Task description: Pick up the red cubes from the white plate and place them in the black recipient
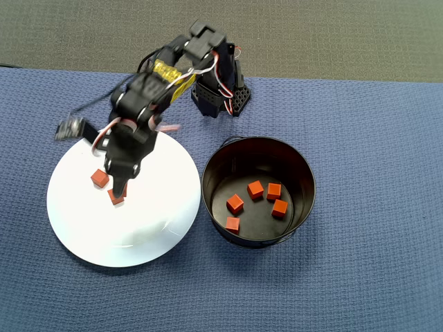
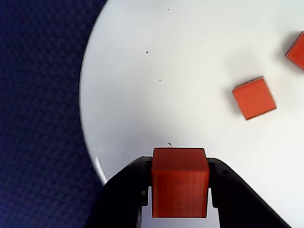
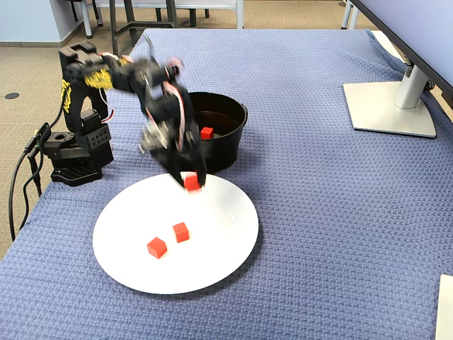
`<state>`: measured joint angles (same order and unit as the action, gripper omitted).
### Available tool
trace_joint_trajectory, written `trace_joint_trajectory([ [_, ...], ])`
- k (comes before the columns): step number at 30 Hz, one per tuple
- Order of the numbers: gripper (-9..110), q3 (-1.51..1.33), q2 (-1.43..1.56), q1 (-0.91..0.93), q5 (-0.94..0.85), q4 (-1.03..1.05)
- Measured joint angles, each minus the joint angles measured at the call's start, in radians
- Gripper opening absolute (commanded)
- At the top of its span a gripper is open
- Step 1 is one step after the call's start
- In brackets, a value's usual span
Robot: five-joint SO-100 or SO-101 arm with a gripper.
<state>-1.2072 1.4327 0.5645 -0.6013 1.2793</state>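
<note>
My gripper is shut on one red cube, gripped by both side faces. In the fixed view the gripper holds this cube just above the far edge of the white plate, close to the black recipient. Two more red cubes lie on the plate, and the wrist view shows them at its right. In the overhead view the gripper hangs over the plate. The recipient holds several red cubes.
The arm's base stands behind the plate and the recipient on a blue woven cloth. A monitor stand sits at the far right in the fixed view.
</note>
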Motion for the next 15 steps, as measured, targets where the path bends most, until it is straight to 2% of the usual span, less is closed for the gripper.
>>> trace_joint_trajectory([
  [7,1,-0.120,0.270,-0.291,0.167,0.046],
  [8,8,-0.160,0.302,-0.348,0.190,0.046],
  [10,34,-0.249,0.362,-0.466,0.215,0.048],
  [11,39,-0.293,0.387,-0.528,0.216,0.048],
  [13,41,-0.371,0.422,-0.623,0.216,0.046],
  [15,40,-0.397,0.434,-0.641,0.229,0.031],
])
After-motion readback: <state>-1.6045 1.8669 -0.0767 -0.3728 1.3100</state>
